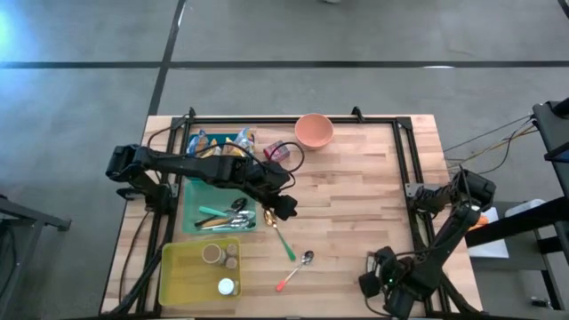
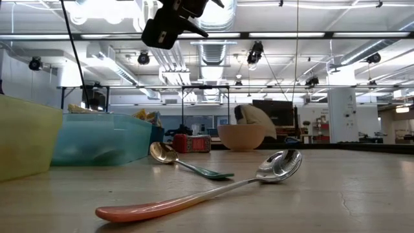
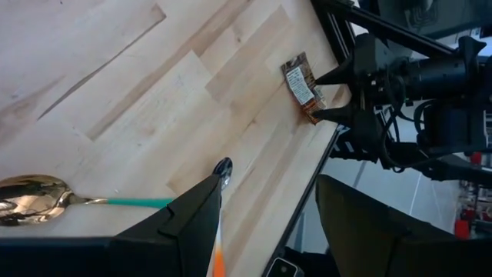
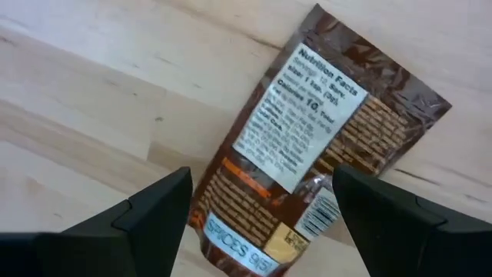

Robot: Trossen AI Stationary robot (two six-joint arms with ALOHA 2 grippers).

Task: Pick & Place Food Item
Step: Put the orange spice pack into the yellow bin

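A brown spice packet (image 4: 307,123) with a white nutrition label lies flat on the wooden table near its front right. My right gripper (image 4: 261,185) points down over the packet, open, with one finger on each side of its near end. I see no touch. The left wrist view shows the same packet (image 3: 298,81) between the right gripper's fingertips (image 3: 317,96). My left gripper (image 1: 283,206) hangs open above the table's middle with nothing between its fingers. It also shows in the left wrist view (image 3: 269,223) and high in the low view (image 2: 171,22).
A gold spoon with a green handle (image 1: 283,238) and a silver spoon with an orange handle (image 1: 296,269) lie mid-table. At the left stand a teal tray (image 1: 191,191) with utensils, a yellow bin (image 1: 173,276) with jars and several snack packets (image 1: 222,142). A pink bowl (image 1: 314,131) is at the back.
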